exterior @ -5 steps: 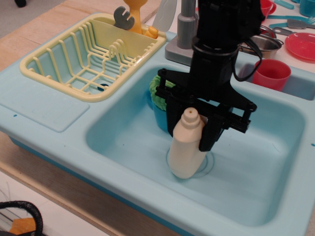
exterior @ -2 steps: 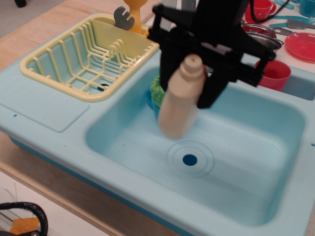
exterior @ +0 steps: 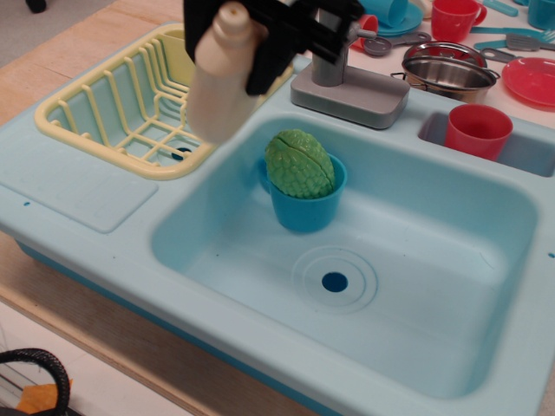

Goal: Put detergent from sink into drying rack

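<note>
The cream-white detergent bottle (exterior: pixel 222 82) hangs in the air, held by my black gripper (exterior: pixel 247 39), which is shut on its upper part. The bottle is above the right end of the pale-yellow drying rack (exterior: pixel 104 104), at the edge next to the light-blue sink (exterior: pixel 434 286). The sink holds a blue cup (exterior: pixel 305 206) with a bumpy green vegetable toy (exterior: pixel 298 163) in it. The drain hole (exterior: pixel 335 282) is uncovered.
A grey faucet base (exterior: pixel 351 91) stands behind the sink. A red cup (exterior: pixel 477 130) sits in the grey side compartment. A metal pot (exterior: pixel 451 74), a red plate (exterior: pixel 533 80) and other toy dishes lie at the back right.
My gripper has lifted the detergent bottle out of the sink and carried it up and left, from over the drain to above the rack's right end. The blue cup and green toy are now unhidden.
</note>
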You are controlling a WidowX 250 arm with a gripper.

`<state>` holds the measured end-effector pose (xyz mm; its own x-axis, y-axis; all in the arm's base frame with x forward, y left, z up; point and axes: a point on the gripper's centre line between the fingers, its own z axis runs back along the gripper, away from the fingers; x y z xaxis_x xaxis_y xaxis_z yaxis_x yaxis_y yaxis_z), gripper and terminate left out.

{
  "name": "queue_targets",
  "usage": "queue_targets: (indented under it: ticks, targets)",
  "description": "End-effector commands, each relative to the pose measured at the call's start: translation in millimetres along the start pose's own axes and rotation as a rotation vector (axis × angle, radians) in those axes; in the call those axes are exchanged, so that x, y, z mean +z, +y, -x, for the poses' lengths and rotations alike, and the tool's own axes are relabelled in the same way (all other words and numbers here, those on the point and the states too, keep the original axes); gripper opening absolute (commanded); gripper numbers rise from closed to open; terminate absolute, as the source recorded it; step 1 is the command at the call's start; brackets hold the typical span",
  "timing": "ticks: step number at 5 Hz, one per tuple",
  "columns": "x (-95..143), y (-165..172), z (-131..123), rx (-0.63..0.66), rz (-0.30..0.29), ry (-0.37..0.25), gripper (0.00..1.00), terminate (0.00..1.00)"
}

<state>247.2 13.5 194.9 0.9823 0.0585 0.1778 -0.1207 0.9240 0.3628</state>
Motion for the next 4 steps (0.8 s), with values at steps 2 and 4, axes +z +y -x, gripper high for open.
queue_targets:
  ticks: [2,4]
  targets:
    - [-34.9,49.1,-23.5,0.018,0.034,-0.085,1.00,0.00]
    - [-34.9,49.1,-23.5,0.018,0.034,-0.085,1.00,1.00]
